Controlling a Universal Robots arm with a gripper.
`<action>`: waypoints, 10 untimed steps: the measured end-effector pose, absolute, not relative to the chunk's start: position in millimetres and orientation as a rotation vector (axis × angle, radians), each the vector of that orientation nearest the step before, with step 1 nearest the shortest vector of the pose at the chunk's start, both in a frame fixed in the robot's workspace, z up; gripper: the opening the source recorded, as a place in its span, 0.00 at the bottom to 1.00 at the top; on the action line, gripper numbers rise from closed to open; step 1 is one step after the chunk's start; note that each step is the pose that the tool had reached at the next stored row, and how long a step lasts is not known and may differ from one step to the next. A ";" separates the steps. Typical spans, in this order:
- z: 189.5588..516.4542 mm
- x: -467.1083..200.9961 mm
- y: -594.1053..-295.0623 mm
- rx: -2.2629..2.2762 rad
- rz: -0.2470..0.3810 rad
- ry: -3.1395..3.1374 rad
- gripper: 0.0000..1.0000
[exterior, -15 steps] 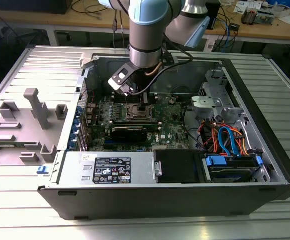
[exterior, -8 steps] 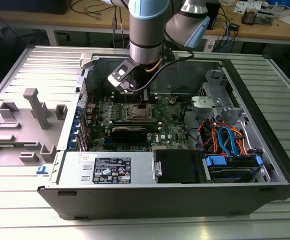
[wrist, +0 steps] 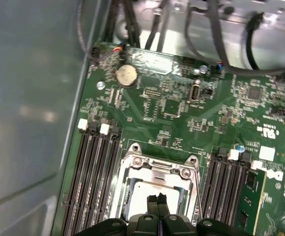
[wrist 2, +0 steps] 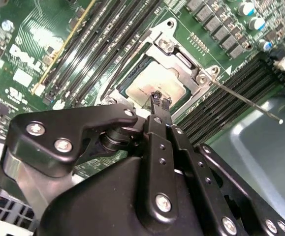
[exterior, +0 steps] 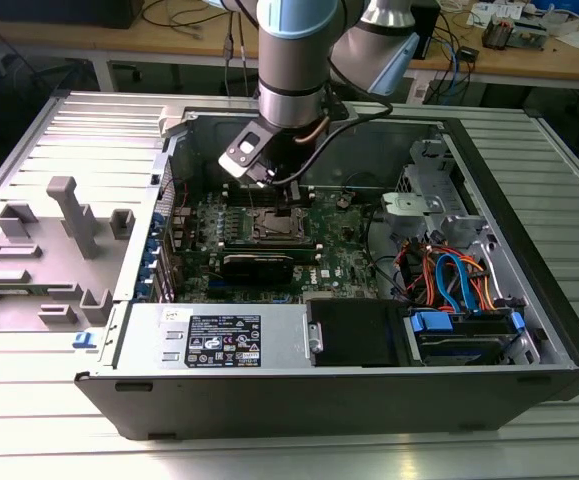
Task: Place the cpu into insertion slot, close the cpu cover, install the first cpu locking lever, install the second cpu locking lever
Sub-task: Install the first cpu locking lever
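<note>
One cpu (wrist 2: 154, 84) lies flat in insertion slot (exterior: 273, 214), middle of green board (wrist: 172, 108), inside open computer case (exterior: 319, 400). Cpu cover (wrist 2: 179, 55) down around chip. Thin lever (wrist 2: 245, 101) sticks out over memory slots (wrist 2: 231, 93). Gripper (wrist 2: 160, 101) just above cpu, fingertips pressed together, holding nothing.

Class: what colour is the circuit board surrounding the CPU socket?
The circuit board is green, clearest in the first wrist view.

The fingers (wrist 2: 156, 101), seemingly pressed together, hang over the cpu (wrist 2: 149, 83) inside the cpu cover (wrist 2: 177, 58).
</note>
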State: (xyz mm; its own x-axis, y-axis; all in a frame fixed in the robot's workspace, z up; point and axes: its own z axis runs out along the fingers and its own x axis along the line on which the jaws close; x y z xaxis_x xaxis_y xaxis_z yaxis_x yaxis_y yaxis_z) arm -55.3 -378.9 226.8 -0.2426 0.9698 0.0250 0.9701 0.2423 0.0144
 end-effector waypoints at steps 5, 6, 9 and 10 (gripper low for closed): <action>232.5 -55.5 -378.9 -1.876 -0.041 -2.506 0.11; 235.5 -55.5 -378.9 -1.861 -0.041 -2.517 0.11; 235.7 -55.6 -378.9 -1.802 -0.041 -2.558 0.11; 235.8 -55.6 -378.9 -1.777 -0.041 -2.575 0.11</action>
State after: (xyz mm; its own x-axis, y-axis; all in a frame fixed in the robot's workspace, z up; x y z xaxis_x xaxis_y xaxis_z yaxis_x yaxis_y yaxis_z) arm -55.6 -378.9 235.8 -0.3547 0.9347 0.0249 0.9350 0.3544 0.0143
